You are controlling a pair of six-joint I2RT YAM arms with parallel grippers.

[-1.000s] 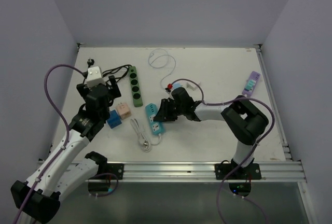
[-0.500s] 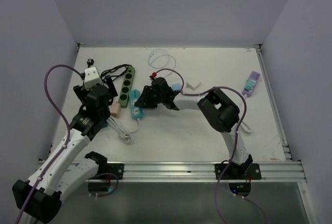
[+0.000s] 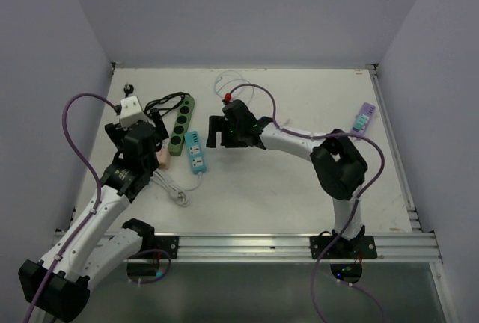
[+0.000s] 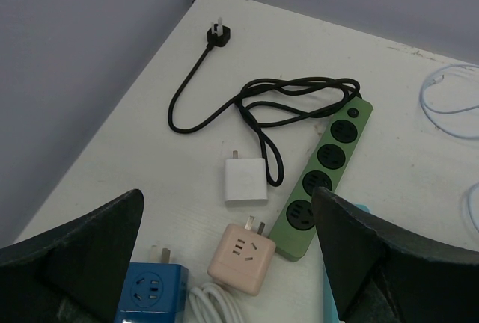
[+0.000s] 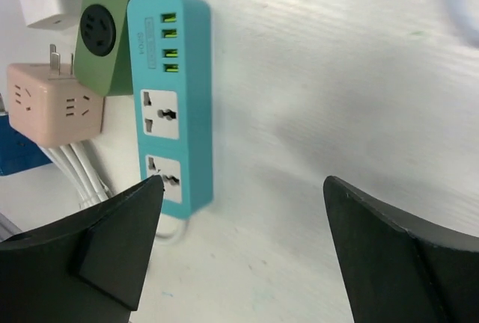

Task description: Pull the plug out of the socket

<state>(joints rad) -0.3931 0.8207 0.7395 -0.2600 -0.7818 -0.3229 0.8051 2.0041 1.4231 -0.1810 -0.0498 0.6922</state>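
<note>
The teal power strip lies flat on the table, its long axis running 12 to 6 o'clock in the right wrist view. It sits at about 10 o'clock from the right gripper, whose fingers are spread wide with nothing between them. Both of its outlets show empty. The green power strip touches its far corner at 11 o'clock, with a pink cube adapter just beside that. The left gripper is also spread wide and empty, hanging over a loose white charger. From above the right arm looks nearer the teal strip. No plug appears seated in any socket, so the pull seems done.
</note>
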